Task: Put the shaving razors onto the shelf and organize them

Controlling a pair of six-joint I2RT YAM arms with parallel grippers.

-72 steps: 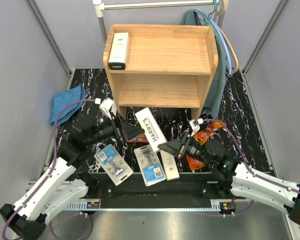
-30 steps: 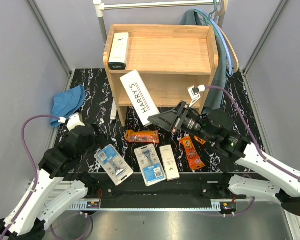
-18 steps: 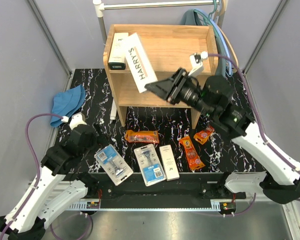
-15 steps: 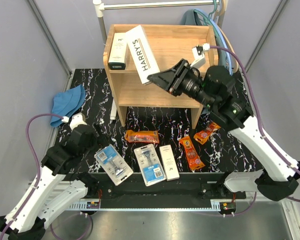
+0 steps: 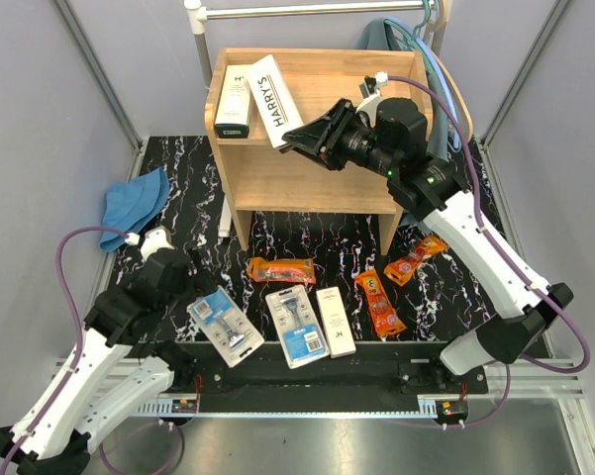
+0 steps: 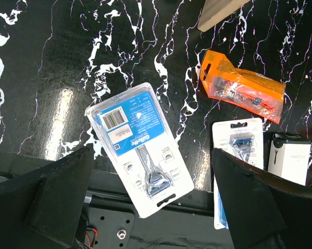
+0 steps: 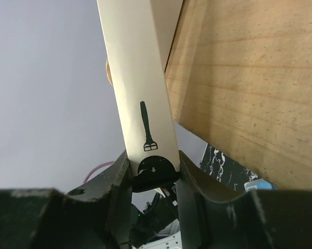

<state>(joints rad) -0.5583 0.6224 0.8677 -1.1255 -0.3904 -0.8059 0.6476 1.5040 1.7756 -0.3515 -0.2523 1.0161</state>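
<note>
My right gripper is shut on the black end of a long white Harry's box and holds it tilted over the top tier of the wooden shelf, beside another white box lying at the top left. In the right wrist view the box rises from between my fingers. My left gripper is open and empty above a blister card. On the mat lie two blister cards, a third white box and three orange pouches.
A blue cloth hat lies at the mat's left edge. A metal clothes rail with hangers and a grey-blue garment stands behind and to the right of the shelf. Grey walls close in both sides.
My right gripper has lifted the Harry's box from mid-air above the mat up past the lower tier to the shelf's top tier. My left arm drew back toward the near left.
</note>
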